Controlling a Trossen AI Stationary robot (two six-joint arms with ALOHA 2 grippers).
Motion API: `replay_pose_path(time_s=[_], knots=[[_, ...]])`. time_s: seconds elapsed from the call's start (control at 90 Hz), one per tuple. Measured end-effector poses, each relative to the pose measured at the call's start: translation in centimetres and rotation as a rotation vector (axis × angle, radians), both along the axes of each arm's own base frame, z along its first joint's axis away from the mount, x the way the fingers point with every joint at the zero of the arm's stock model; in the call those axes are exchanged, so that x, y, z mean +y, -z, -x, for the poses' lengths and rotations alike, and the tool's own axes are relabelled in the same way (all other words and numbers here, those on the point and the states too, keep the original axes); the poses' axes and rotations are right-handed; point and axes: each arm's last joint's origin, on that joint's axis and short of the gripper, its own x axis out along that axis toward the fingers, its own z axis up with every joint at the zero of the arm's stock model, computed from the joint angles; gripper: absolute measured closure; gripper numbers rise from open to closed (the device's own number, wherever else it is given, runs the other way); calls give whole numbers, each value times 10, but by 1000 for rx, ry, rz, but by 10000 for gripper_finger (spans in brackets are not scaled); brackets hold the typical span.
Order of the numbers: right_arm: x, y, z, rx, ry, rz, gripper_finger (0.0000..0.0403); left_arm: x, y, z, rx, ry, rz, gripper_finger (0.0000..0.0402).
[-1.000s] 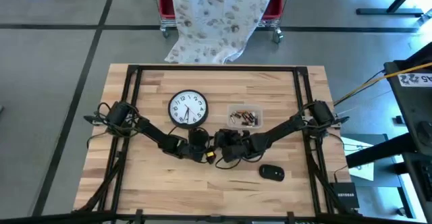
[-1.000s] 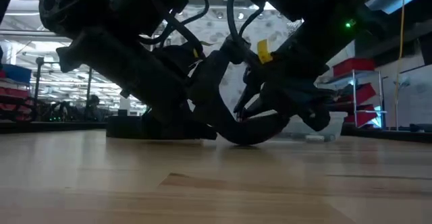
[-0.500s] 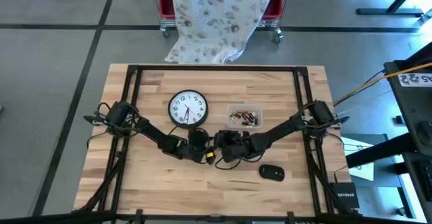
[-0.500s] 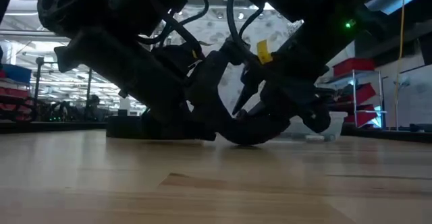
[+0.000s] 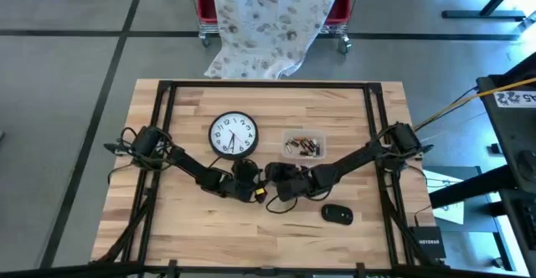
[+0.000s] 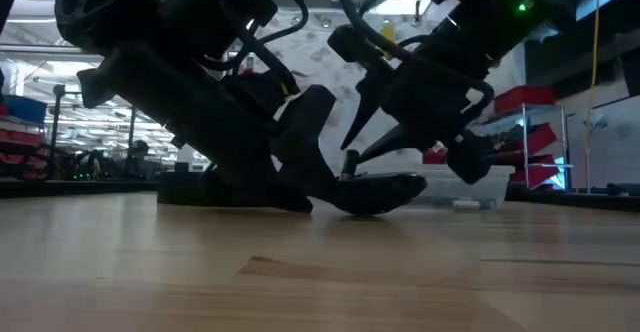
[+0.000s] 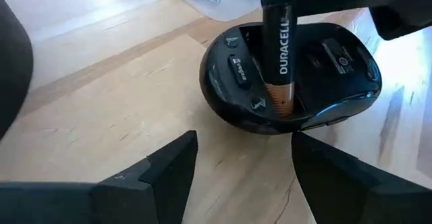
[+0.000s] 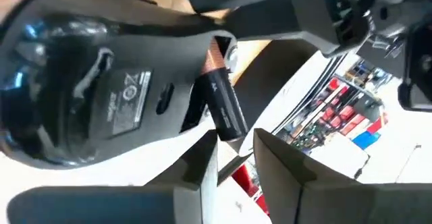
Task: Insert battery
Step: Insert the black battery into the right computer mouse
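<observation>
While the upturned mouse (image 7: pixel 290 75) lay near the middle of the table (image 5: pixel 184 236), belly up with its battery bay exposed, the right gripper (image 8: pixel 233 153) pinched the battery (image 7: pixel 278 55) by its black end and held it steeply, nearly upright, copper end down in the bay. That tilt was what the next move seemed to turn on: the battery's long axis stood across the bay rather than along it, so it would likely have to be laid over to seat. The left gripper (image 7: pixel 243 160) sat just beside the mouse on the side toward the table's left edge, fingers spread and holding nothing, about as near as the right.
</observation>
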Motion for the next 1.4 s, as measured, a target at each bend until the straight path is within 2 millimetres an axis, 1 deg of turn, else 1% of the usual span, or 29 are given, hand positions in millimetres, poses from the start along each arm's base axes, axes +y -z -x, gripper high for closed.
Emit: replay_pose_path(time_s=[0.133,0.467,0.611,0.667,0.789,0.844,0.911,0.967,1.044,1.156,1.289,1.4], knots=[[-1,2,3,14,36,-20,324,0,0,0,0,0,0,178],[-3,3,6,-61,164,-74,324,0,0,0,4,2,0,178],[-4,2,8,-99,225,-139,329,0,0,0,4,3,1,178],[-4,-3,10,-125,258,-192,339,0,0,0,5,3,1,178],[-8,-26,17,-209,355,-394,375,0,1,0,8,4,0,178],[-15,-36,20,-235,416,-509,392,0,1,0,8,4,0,178],[-25,-43,19,-279,503,-662,398,0,1,0,9,4,0,178],[-34,-43,16,-311,584,-754,397,0,1,1,10,4,0,178],[-46,-40,13,-338,670,-819,400,0,1,1,10,3,0,178],[-59,-35,7,-344,721,-889,401,0,1,1,10,3,0,178],[-64,-35,0,-356,701,-992,402,0,1,1,11,3,-1,178],[-63,-33,-3,-365,691,-1012,402,1,1,0,11,1,-1,178]])
